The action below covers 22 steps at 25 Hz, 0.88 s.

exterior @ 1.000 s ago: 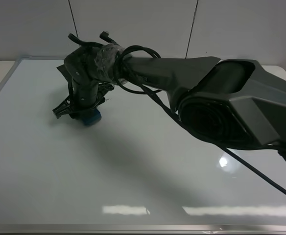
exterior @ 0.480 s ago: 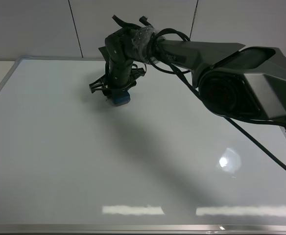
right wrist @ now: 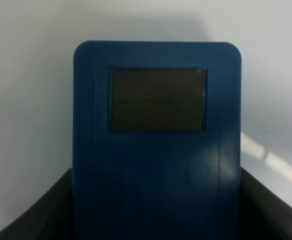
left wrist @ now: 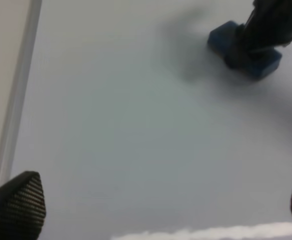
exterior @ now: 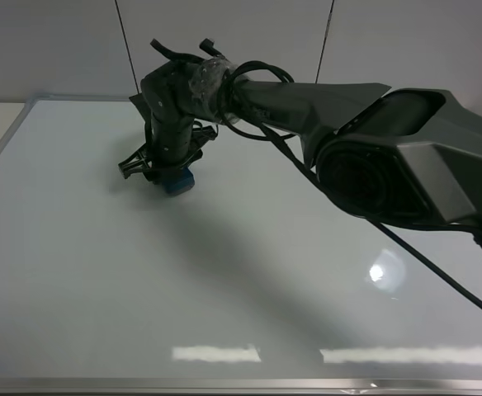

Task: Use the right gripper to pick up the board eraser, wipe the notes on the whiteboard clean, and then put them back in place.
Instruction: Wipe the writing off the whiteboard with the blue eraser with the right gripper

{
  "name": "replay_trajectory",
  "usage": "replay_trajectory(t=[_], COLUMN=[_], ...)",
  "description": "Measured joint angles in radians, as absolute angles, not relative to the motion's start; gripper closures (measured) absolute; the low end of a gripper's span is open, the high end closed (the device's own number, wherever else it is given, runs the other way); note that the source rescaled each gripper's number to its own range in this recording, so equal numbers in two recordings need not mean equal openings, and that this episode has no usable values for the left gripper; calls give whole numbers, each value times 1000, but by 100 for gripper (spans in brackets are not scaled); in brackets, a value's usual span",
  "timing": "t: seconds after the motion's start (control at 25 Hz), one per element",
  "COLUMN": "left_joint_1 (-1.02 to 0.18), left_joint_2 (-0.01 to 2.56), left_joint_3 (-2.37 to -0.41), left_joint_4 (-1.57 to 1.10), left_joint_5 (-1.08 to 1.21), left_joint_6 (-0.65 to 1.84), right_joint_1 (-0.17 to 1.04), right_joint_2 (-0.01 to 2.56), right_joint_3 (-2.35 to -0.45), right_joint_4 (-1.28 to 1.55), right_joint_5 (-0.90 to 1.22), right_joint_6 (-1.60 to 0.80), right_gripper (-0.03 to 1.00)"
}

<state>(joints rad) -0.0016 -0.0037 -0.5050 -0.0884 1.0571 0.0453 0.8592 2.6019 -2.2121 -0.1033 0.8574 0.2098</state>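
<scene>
The whiteboard [exterior: 224, 289] fills the exterior high view, glossy white with a thin silver frame. My right gripper [exterior: 171, 173] reaches across to the board's far left part, shut on the teal-blue board eraser [exterior: 177, 183], which rests against the board surface. The right wrist view has the board eraser [right wrist: 156, 140] filling the frame between my black fingers [right wrist: 36, 220], one dark patch on top. The notes are out of view. My left gripper [left wrist: 158, 210] hovers over the whiteboard [left wrist: 111, 125] with its fingertips [left wrist: 16, 205] wide apart, and the board eraser [left wrist: 246, 50] lies beyond it.
The right arm's bulky grey body [exterior: 389, 165] and a black cable [exterior: 439, 280] stretch over the board's right half. The silver frame [exterior: 2, 148] borders a beige table at left. Grey wall panels [exterior: 224, 41] stand behind. Light reflections [exterior: 216, 353] lie near the front edge.
The right gripper swept the eraser right and farther back across the board, then came back left and a little nearer. Its grip has stayed shut throughout.
</scene>
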Motion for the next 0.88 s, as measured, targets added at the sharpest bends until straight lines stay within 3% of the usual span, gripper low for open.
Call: replay_trajectory(t=[0.44, 0.88], left_joint_1=[-2, -2], left_joint_2=[-4, -4], left_joint_3=[-505, -505], left_joint_4=[-88, -88], left_joint_5=[1057, 1057], left_joint_6=[45, 45], right_joint_1=[913, 763], right_joint_2=[2607, 2601], right_joint_3=[-2212, -2212], right_joint_4=[-113, -138], right_joint_5=[836, 875], right_joint_6=[215, 264], right_gripper=[96, 96])
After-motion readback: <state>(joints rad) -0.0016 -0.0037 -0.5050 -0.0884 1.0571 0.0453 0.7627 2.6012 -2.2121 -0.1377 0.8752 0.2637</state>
